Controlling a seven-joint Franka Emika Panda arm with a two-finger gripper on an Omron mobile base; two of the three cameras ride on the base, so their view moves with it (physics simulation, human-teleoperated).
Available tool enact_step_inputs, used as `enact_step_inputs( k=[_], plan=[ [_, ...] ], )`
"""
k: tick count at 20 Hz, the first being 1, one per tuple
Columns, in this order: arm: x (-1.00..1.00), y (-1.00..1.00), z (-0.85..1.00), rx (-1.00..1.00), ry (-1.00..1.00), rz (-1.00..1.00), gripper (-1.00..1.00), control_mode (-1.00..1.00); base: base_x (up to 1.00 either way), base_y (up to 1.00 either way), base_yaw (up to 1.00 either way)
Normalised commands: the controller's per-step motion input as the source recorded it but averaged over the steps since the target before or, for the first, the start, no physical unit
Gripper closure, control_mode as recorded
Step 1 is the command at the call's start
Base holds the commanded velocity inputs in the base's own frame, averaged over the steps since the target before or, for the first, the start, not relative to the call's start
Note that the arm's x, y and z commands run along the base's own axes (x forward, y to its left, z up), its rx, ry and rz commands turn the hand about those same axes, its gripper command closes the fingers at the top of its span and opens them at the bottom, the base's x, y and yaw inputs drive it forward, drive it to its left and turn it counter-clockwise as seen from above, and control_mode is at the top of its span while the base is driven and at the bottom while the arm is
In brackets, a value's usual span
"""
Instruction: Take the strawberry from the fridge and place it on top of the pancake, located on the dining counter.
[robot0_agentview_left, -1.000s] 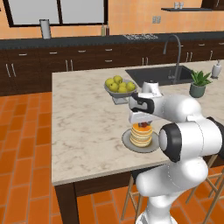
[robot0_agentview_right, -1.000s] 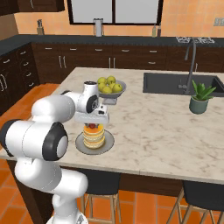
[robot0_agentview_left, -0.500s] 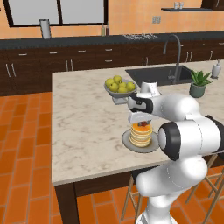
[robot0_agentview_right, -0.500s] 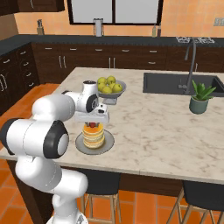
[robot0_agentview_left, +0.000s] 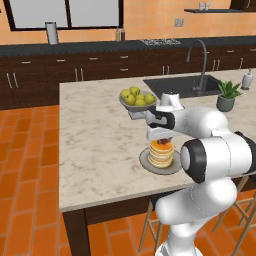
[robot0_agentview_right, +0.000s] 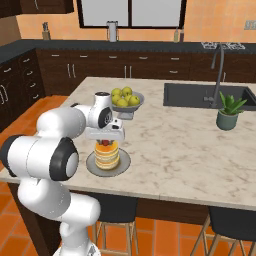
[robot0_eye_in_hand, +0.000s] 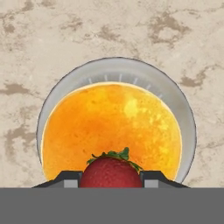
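strawberry (robot0_eye_in_hand: 111, 173) | lower half hidden | hand (robot0_eye_in_hand: 111, 179) contact unclear

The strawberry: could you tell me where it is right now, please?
In the hand view the strawberry sits between the gripper fingertips, directly over the pancake on its grey plate, near the dining counter's front edge.

Bright even rendered light, faint soft shadows, no glare, slightly coarse detail

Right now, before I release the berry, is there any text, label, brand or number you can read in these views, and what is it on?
None readable: no words, brands, numbers or signs.
The strawberry, pancake, its plate, the dining counter and the fruit bowl are unmarked.
The bottles on the back counter are too small to show any label.
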Motion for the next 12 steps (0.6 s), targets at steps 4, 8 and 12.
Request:
enact_step_inputs(
  k=[4, 8, 12],
  plan=[
    [0.00, 0.11, 0.00, 0.00, 0.00, 0.00, 1.00, -1.00, 0.00, 0.00, 0.00],
    [0.01, 0.00, -0.11, 0.00, 0.00, 0.00, 1.00, -1.00, 0.00, 0.00, 0.00],
    [0.00, 0.00, -0.24, 0.00, -0.03, 0.00, 1.00, -1.00, 0.00, 0.00, 0.00]
  ],
)
